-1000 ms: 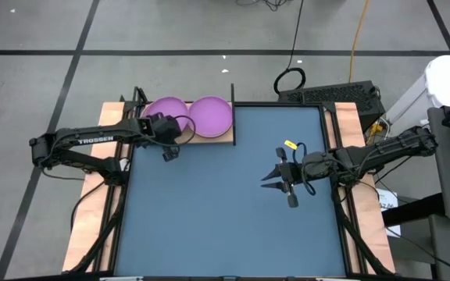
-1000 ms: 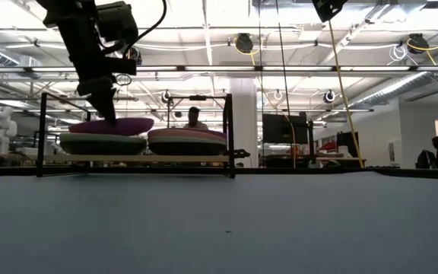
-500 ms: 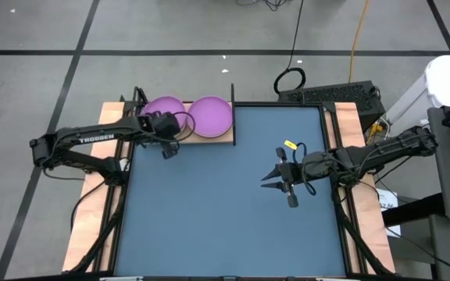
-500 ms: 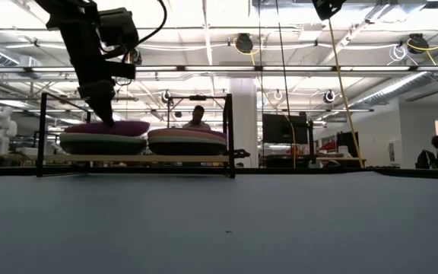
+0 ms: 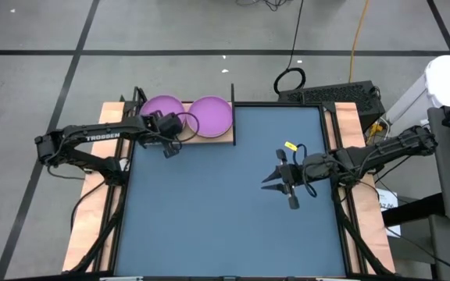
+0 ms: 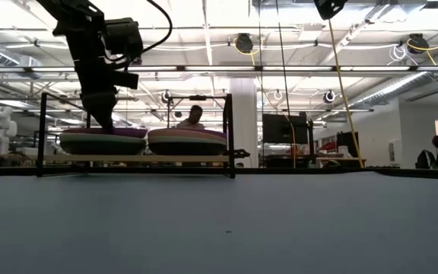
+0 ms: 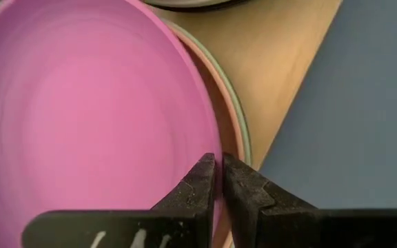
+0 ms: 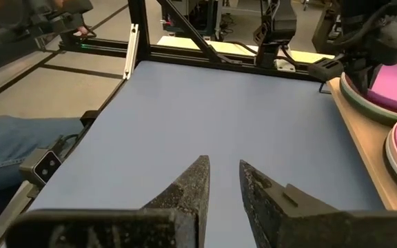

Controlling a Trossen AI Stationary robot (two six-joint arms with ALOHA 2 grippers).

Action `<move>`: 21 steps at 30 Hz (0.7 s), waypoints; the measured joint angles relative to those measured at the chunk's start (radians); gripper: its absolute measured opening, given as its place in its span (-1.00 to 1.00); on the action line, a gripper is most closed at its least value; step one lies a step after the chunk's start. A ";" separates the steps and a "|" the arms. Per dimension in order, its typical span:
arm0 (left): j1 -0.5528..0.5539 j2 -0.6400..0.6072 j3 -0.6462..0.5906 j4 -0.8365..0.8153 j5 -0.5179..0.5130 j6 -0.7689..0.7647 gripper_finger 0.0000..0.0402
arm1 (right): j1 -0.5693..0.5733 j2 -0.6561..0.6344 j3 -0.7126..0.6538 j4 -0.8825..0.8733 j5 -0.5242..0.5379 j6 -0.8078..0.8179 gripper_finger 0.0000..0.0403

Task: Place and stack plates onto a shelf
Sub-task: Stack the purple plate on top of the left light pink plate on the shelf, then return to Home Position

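Observation:
Two stacks of plates rest on the wooden shelf [image 5: 209,139] at the table's far left, each with a purple plate on top [image 5: 162,109] [image 5: 212,115]. In the low view the left stack [image 6: 101,142] and the right stack [image 6: 187,141] sit on the board between black posts [image 6: 229,133]. My left gripper [image 5: 170,134] is shut on the left stack's top purple plate [image 7: 95,117] at its near rim. My right gripper [image 5: 266,183] hovers over the blue-grey mat [image 5: 209,218] at the right, narrowly open, nothing between its fingers [image 8: 185,186]. My left gripper pinches the near rim [image 7: 216,148] of the top purple plate, one finger [image 7: 197,186] over the plate's inside and the other [image 7: 243,189] outside. The fingers slant down from above and from the left [image 6: 101,122]. The plate lies flat on the left stack.
The shelf's black posts [image 6: 42,133] stand around the stacks. The mat's wide middle and near part hold nothing. Cables and a black ring [image 5: 290,80] lie on the floor beyond the table. A person's leg [image 8: 12,155] shows beside the table in the right wrist view.
My left gripper has sunk a little with the purple plate. The plate stood raised and shifted toward the right stack a second ago. It has come down and slid left, and now lies flat on the left stack.

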 joint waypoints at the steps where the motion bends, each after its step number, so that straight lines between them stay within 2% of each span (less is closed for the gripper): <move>1: 0.000 0.000 0.000 0.000 -0.008 -0.002 -0.82 | 0.000 0.000 0.000 0.000 0.000 -0.001 -0.69; 10: -0.045 -0.017 0.003 0.004 -0.039 -0.015 -0.25 | 0.000 0.000 0.000 0.000 0.000 -0.003 -0.69; 18: -0.103 -0.123 0.117 -0.108 -0.017 -0.124 -0.18 | 0.000 0.000 0.000 0.003 0.000 -0.025 -0.69; 21: -0.142 -0.211 0.120 -0.015 0.052 -0.085 -0.18 | 0.000 0.000 0.000 0.008 0.004 -0.061 -0.68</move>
